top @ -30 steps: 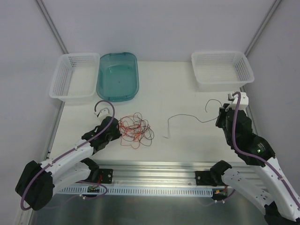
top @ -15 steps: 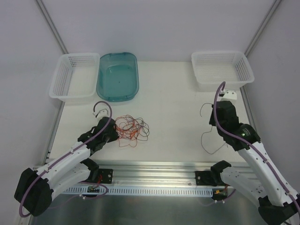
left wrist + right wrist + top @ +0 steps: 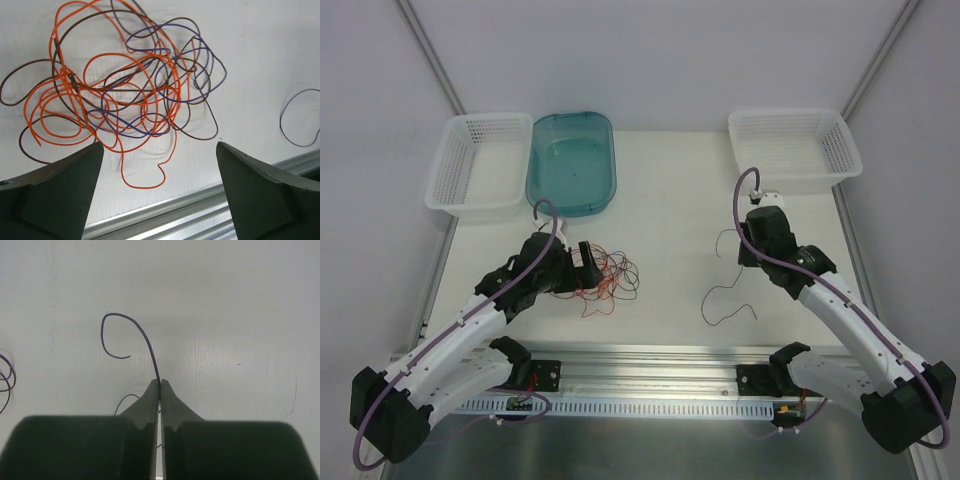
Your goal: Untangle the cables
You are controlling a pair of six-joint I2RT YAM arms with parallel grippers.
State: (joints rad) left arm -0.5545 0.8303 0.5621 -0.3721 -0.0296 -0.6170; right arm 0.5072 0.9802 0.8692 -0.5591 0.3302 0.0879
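Observation:
The cables form a tangle (image 3: 608,276) of thin orange-red, brown-black and purple loops left of the table's centre. The left wrist view shows this tangle (image 3: 125,95) lying flat just beyond my fingers. My left gripper (image 3: 583,260) (image 3: 159,146) hovers at its near-left side, wide open and holding nothing. My right gripper (image 3: 744,250) (image 3: 160,382) is shut on a single dark purple cable (image 3: 145,337). That cable's loose end trails on the table (image 3: 708,300), apart from the tangle, and shows at the right edge of the left wrist view (image 3: 281,117).
A white mesh basket (image 3: 478,206) stands at the back left, with a teal tray (image 3: 570,118) beside it. Another white basket (image 3: 790,172) stands at the back right. A metal rail (image 3: 650,375) runs along the near table edge.
My left gripper has gone from shut to wide open and risen over the tangle. My right gripper has carried the dark cable from the right edge toward the middle.

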